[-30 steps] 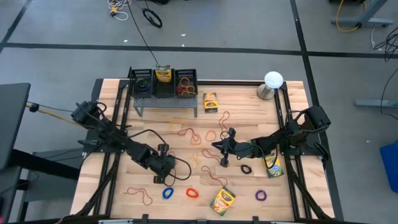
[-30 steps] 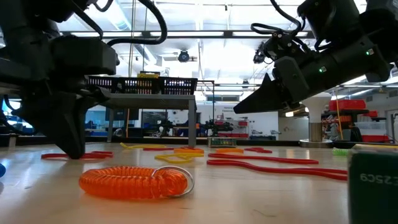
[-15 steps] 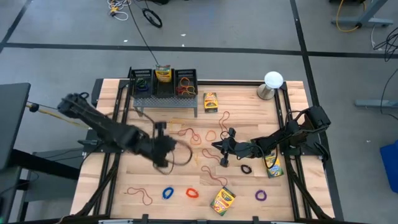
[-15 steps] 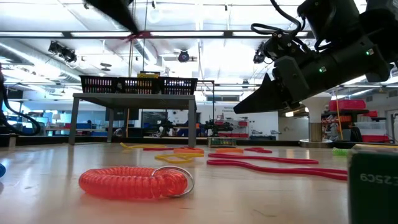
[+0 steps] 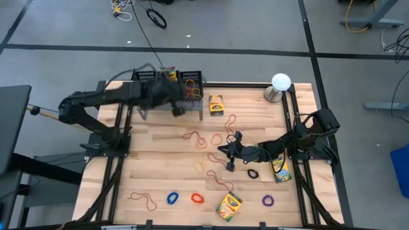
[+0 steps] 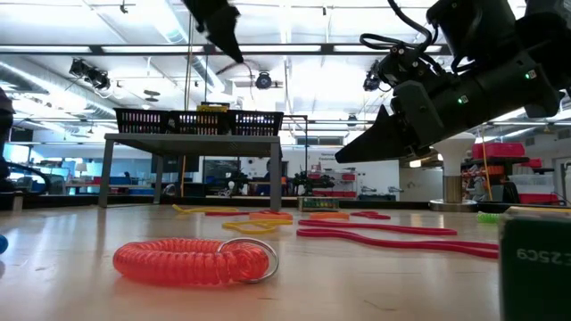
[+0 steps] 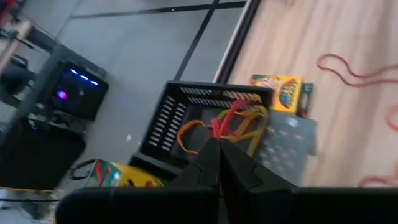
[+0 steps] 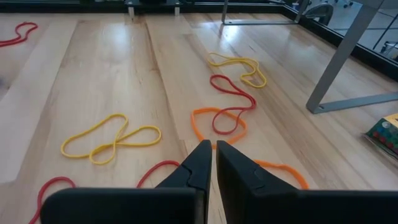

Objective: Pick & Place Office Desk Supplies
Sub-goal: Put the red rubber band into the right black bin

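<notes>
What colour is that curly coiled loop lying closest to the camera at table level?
The coiled loop is red-orange, with a small metal ring at one end; the low view shows it best.

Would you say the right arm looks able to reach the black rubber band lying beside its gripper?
Probably yes: the right gripper hangs just beside the black rubber band on bare wood, with nothing between them.

Crayon boxes (image 5: 216, 104) — four; coiled loops (image 5: 197, 198) — four; white ball (image 5: 280, 82) — one.

Grey floor (image 5: 255, 25) with dark seams.
</notes>
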You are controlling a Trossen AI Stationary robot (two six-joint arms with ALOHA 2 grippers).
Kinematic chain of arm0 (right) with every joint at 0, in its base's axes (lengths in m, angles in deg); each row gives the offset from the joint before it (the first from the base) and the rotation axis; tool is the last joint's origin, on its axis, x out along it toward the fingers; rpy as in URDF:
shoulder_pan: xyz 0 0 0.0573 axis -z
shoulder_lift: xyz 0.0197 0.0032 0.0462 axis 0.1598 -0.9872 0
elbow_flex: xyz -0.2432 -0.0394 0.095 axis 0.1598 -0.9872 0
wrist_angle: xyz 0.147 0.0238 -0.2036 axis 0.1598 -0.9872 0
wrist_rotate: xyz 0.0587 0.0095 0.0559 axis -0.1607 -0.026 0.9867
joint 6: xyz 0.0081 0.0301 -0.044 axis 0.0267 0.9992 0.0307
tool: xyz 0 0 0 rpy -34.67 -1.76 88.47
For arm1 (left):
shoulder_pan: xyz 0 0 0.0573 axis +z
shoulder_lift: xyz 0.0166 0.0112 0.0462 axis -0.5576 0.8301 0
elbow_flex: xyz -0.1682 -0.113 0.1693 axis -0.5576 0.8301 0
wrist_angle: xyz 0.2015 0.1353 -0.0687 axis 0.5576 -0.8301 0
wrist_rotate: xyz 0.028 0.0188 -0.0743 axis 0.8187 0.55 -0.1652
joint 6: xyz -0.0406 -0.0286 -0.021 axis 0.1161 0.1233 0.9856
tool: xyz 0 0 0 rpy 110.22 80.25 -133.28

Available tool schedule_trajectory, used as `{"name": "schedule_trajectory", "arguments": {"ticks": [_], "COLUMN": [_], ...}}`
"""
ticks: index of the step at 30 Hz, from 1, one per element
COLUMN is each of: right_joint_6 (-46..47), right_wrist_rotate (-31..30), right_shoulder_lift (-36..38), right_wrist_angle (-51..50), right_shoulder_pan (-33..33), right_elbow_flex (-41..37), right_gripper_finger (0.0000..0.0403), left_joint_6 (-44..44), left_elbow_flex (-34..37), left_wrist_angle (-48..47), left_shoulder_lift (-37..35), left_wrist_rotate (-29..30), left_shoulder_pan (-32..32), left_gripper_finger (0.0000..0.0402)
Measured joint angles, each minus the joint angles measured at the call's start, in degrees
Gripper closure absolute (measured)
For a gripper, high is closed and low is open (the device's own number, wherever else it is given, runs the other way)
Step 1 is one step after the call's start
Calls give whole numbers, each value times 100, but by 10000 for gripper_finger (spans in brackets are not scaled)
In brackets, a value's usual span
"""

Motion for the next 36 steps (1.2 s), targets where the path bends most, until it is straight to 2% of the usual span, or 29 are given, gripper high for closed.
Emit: {"name": "schedule_trajectory", "arguments": {"ticks": [6, 10, 14, 18, 22, 28, 32, 36], "right_joint_6": [2, 2, 2, 2, 2, 2, 2, 1], "right_wrist_rotate": [-2, 0, 0, -2, -2, 0, -2, 0], "right_shoulder_lift": [0, 0, 0, 0, 0, 0, 0, 0], "right_wrist_angle": [0, -2, -2, -2, -2, -4, -4, -4], "right_shoulder_pan": [0, -2, 0, 0, -1, 0, -2, 0], "right_elbow_flex": [0, 0, 0, 0, 0, 0, 0, 0], "right_gripper_finger": [368, 368, 368, 368, 368, 369, 368, 368], "left_joint_6": [-472, -655, -706, -714, -708, -741, -709, -692], "left_elbow_flex": [-24, -24, -24, -24, -24, -123, -317, -83], "left_wrist_angle": [655, 1110, 1150, 1050, 929, 659, 270, 434], "left_shoulder_lift": [428, 724, 984, 1100, 1106, 967, 726, 390], "left_wrist_rotate": [-1019, -1570, -1743, -1712, -1745, -1423, -1372, -1616], "left_shoulder_pan": [1119, 1504, 1705, 1715, 1688, 1583, 1333, 1037], "left_gripper_finger": [398, 398, 397, 379, 332, 269, 266, 296]}}
